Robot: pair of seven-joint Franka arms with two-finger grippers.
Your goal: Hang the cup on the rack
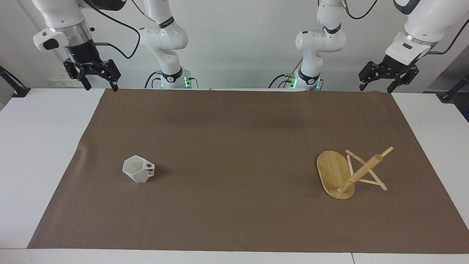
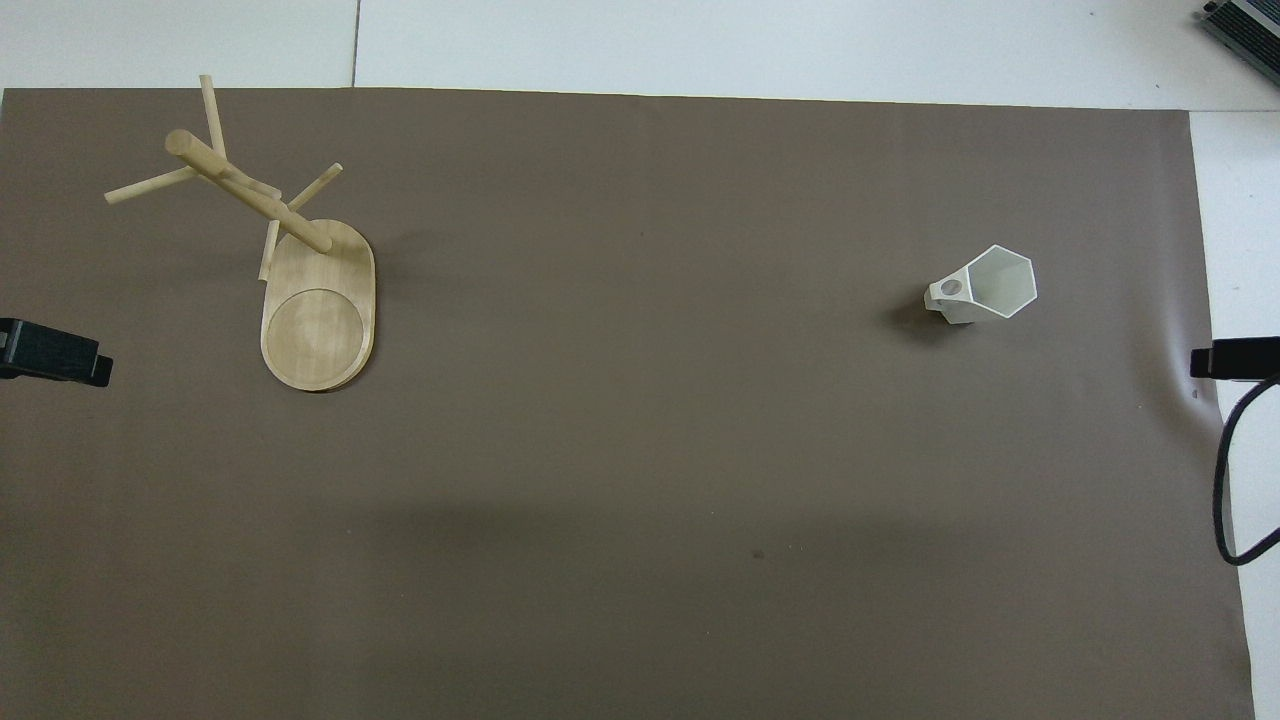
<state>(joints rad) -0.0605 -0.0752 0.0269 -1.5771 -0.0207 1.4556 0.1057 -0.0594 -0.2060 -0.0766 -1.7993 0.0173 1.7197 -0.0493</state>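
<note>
The white faceted cup (image 1: 138, 169) (image 2: 982, 285) stands upright on the brown mat toward the right arm's end, its pierced handle turned toward the table's middle. The bamboo rack (image 1: 335, 175) (image 2: 318, 312) stands on its oval base toward the left arm's end, with thin pegs branching from its post (image 1: 361, 173). My right gripper (image 1: 101, 87) hangs open and empty in the air over the mat's corner by its own base. My left gripper (image 1: 375, 88) hangs open and empty over the mat's corner at the left arm's end. Neither gripper is close to the cup or rack.
The brown mat (image 1: 234, 146) covers most of the white table (image 1: 36, 146). A black cable (image 2: 1230, 490) loops at the mat's edge by the right arm's end. Black clamps (image 1: 14, 88) sit at the table's ends near the robots.
</note>
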